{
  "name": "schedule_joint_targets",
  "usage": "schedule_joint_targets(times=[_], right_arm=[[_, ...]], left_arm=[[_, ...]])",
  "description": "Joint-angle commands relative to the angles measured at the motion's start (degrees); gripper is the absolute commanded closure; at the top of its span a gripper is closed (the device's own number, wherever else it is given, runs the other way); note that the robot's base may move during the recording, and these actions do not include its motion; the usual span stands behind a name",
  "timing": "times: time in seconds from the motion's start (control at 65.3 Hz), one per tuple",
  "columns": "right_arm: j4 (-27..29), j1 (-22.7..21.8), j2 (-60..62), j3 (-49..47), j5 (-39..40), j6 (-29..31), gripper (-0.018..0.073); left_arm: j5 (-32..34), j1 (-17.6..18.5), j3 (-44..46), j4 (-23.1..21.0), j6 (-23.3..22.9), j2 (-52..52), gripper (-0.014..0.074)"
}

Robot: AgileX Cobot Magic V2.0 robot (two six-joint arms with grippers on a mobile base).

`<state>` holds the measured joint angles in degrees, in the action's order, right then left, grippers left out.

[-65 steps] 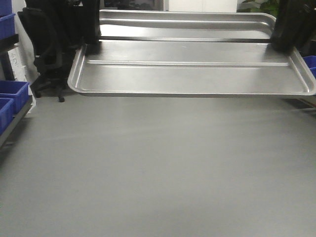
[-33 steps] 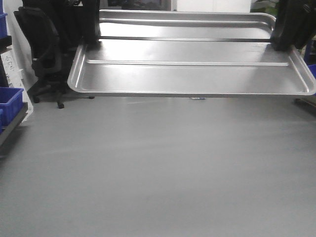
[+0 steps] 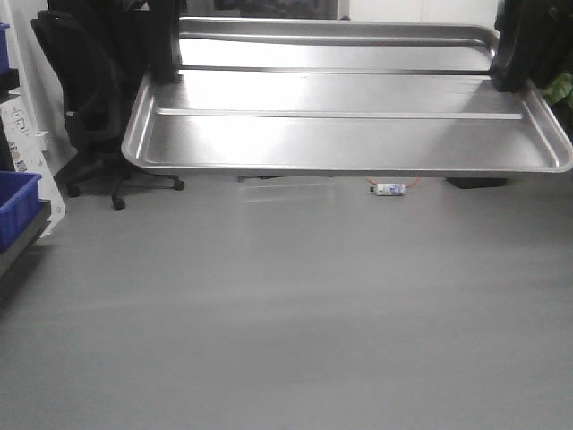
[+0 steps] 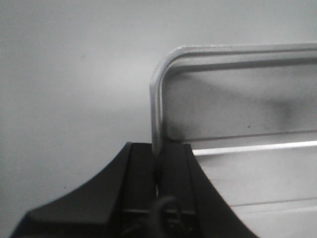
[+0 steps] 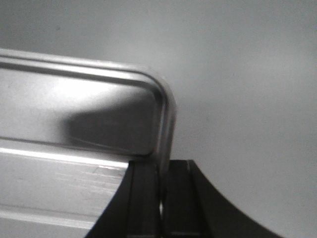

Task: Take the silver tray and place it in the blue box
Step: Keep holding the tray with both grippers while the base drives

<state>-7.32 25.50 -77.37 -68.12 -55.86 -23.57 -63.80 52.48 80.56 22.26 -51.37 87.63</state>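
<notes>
The silver tray (image 3: 349, 134) hangs level in the air above the grey floor, shiny, with two long ridges across its floor. My left gripper (image 3: 166, 76) is shut on its left rim and my right gripper (image 3: 515, 85) on its right rim. In the left wrist view the black fingers (image 4: 141, 168) pinch the thin rim near a rounded corner of the tray (image 4: 237, 114). The right wrist view mirrors this, with the gripper (image 5: 163, 166) clamped on the tray (image 5: 74, 109) edge. The blue box is at the left edge of the front view.
A black office chair (image 3: 85, 107) stands at the back left. A small blue bin (image 3: 16, 204) sits on a rack at the left edge. A small white object (image 3: 389, 188) lies on the floor under the tray. Green leaves (image 3: 562, 90) show at far right.
The background has slid rightward: the chair moved right, blue bins left the view, and the small floor object appeared. The tray and both grippers hold the same place in view.
</notes>
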Motion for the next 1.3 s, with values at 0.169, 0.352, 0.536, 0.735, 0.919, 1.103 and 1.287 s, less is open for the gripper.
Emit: schedule_joint_targets(times=[0.169,0.352,0.536,0.735,0.919,1.103,1.287], right_arm=[[-3.34,-0.14,2.02,-2.13,1.84,0.99,0.05],[-3.34,-0.14,2.02,-2.13,1.9,0.99,0.05],[-3.34,-0.14,2.02,-2.13,1.83,0.99,0.05],[-3.34,-0.14,2.02,-2.13,1.83,0.99,0.05],[-3.34,-0.14,2.02,-2.13,1.83,0.99,0.05],[-3.34,-0.14,2.02,-2.13,1.83,0.99,0.05],[-3.39,-0.14,2.02,-2.13,1.83,0.99,0.05]], left_arm=[[-1.24,0.35,1.65,2.95,1.02,-2.43,0.0701],[-1.24,0.35,1.65,2.95,1.02,-2.43,0.0701],[-1.24,0.35,1.65,2.95,1.02,-2.43,0.0701],[-1.24,0.35,1.65,2.95,1.02,-2.43,0.0701],[-1.24,0.35,1.65,2.95,1.02,-2.43,0.0701],[-1.24,0.35,1.65,2.95,1.02,-2.43,0.0701],[-1.24,0.35,1.65,2.95,1.02,-2.43,0.0701]])
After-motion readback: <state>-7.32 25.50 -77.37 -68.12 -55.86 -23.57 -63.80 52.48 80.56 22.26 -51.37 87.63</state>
